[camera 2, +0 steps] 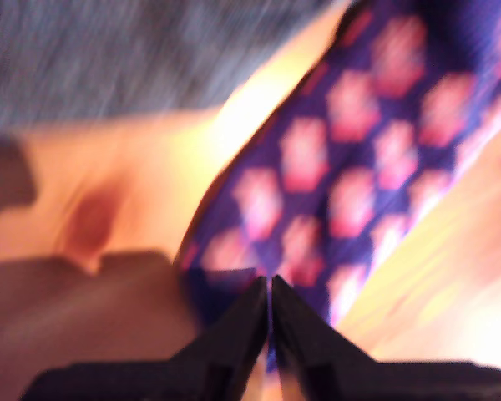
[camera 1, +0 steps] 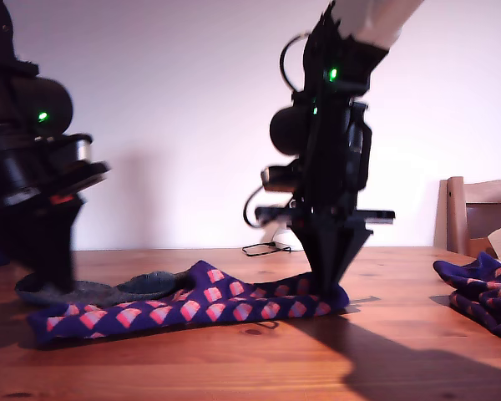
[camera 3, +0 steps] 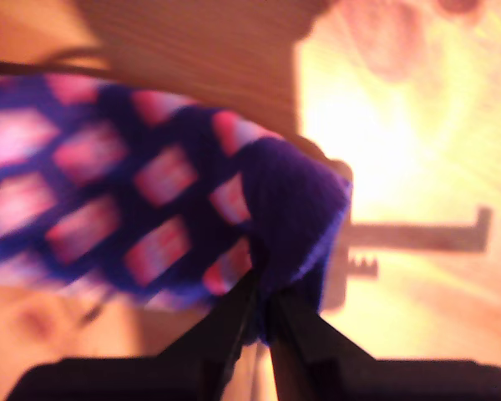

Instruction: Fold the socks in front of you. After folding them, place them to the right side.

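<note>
A checked sock, navy-purple with red-pink diamonds, lies stretched flat on the wooden bench, running from the exterior view's left toward the middle. My second gripper stands upright over the end of the sock nearer the middle of that view, its dark fingers pressed together on the plain purple toe, which bunches up between them in the second wrist view. My first gripper is at the other end of the same sock, toward the exterior view's left; its fingers meet tip to tip with only a hairline between them, right at the sock's edge. That picture is blurred, so I cannot tell whether any cloth is caught between them.

A plain grey-blue sock lies just behind the checked one on the exterior view's left, touching it. A second checked sock sits crumpled on the bench at the exterior view's right edge, well apart from the first. Behind it stands a wooden chair, and a thin dark cable lies on the bench near the pale wall.
</note>
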